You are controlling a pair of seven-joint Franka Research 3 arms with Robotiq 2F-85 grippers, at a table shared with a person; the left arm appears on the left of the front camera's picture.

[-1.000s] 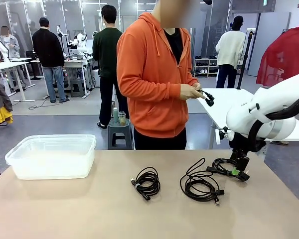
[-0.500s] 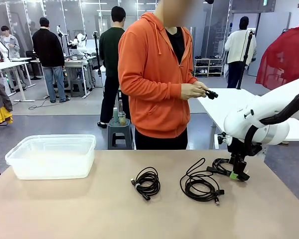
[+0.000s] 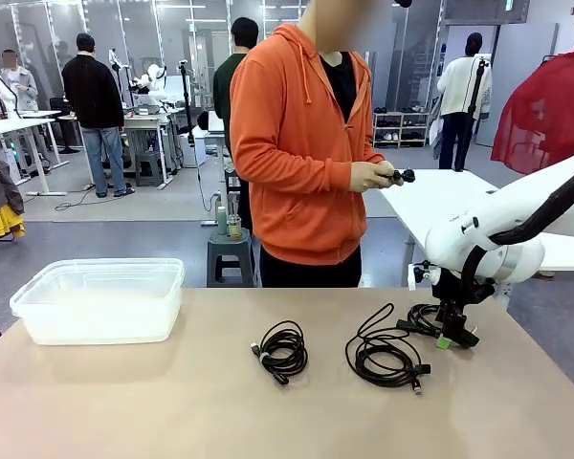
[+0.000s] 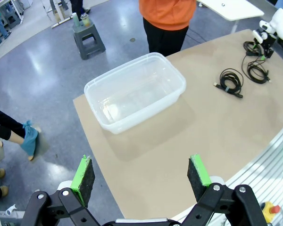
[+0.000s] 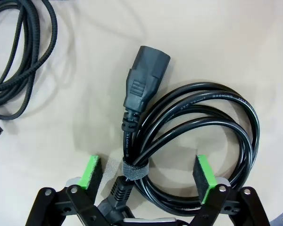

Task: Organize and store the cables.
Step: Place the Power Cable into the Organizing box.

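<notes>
A wide tan desk (image 3: 172, 402) fills the lower frame. At left, a clear plastic tub (image 3: 96, 325) sits empty, so nothing is stored yet. At centre right lie three coiled black cables (image 3: 383, 356). The right claw (image 5: 147, 172) straddles the rightmost, a thick strapped power cord (image 5: 212, 97), pads apart and not touching it. The left claw (image 4: 141, 176) hangs open.

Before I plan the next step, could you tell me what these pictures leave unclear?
- Right wrist view: the second plug of the power cable is hidden by the right gripper and the bottom edge.
- Front view: the black item in the person's hand is too small to identify.
- Right wrist view: the braided cable runs off the left edge.
</notes>
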